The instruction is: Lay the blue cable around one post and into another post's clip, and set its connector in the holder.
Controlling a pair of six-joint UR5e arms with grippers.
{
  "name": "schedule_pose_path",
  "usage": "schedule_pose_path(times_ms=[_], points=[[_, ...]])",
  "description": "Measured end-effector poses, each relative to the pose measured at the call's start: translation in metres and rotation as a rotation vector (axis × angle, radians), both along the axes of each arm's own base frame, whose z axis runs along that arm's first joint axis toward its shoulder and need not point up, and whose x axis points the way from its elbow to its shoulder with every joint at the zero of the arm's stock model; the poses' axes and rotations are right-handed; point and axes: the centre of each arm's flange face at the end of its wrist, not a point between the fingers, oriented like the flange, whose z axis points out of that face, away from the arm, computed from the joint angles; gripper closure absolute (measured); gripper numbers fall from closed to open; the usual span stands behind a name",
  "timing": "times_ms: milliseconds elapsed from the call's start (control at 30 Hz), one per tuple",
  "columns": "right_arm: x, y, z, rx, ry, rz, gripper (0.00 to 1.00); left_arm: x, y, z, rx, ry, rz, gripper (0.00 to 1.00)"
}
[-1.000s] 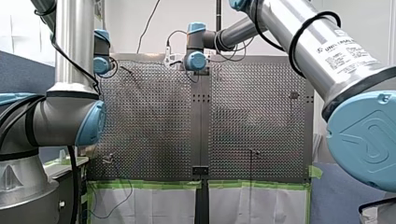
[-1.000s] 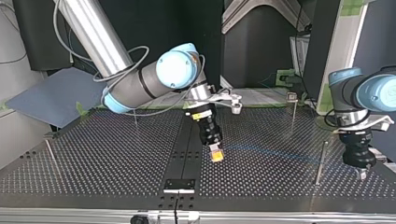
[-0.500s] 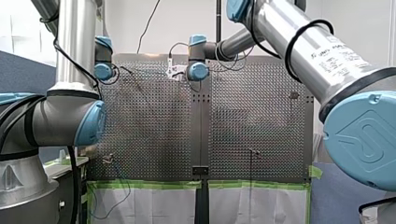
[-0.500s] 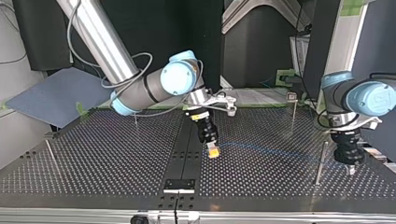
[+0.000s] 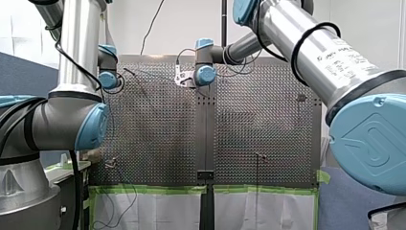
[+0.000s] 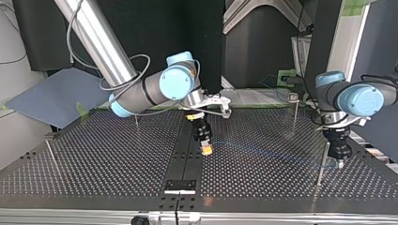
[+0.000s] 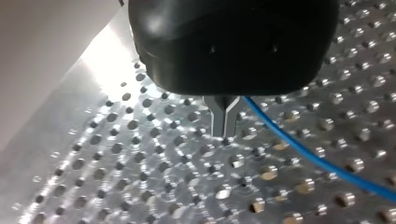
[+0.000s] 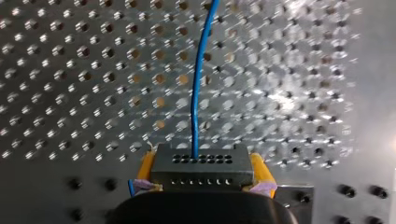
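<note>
**Front view.** My left arm (image 5: 76, 72) and my right arm (image 5: 306, 52) both reach to the far end of the perforated surface (image 5: 258, 124). The fingers do not show here.

**Top view.** The right gripper (image 6: 205, 149) hangs over the dark centre strip. The blue cable (image 6: 263, 150) runs faintly from it toward the left gripper (image 6: 340, 163), which is just beside a thin post (image 6: 321, 161).

**Left wrist view.** The metal fingers (image 7: 223, 122) are pressed together just above the surface. The blue cable comes out from behind their base and trails away across the holes. Whether they clamp it cannot be told.

**Right wrist view.** The yellow-padded fingers (image 8: 145, 167) are clenched on the dark connector (image 8: 201, 173). The cable leaves its front face and runs straight ahead.
</note>
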Motion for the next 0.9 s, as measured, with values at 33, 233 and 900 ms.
schedule_pose_path(times_ms=[33,233,900], points=[[-0.002,0.0,-0.002,0.007,0.011,-0.005,0.98,-0.001,-0.001,-0.002,-0.002,0.002,-0.002,1.0],[-0.006,-0.001,-0.01,0.029,0.042,-0.016,0.98,-0.007,-0.014,-0.018,-0.012,0.011,-0.019,1.0],[-0.008,0.0,-0.013,0.037,0.067,-0.019,0.98,-0.032,-0.04,-0.014,-0.062,-0.014,0.027,0.0]])
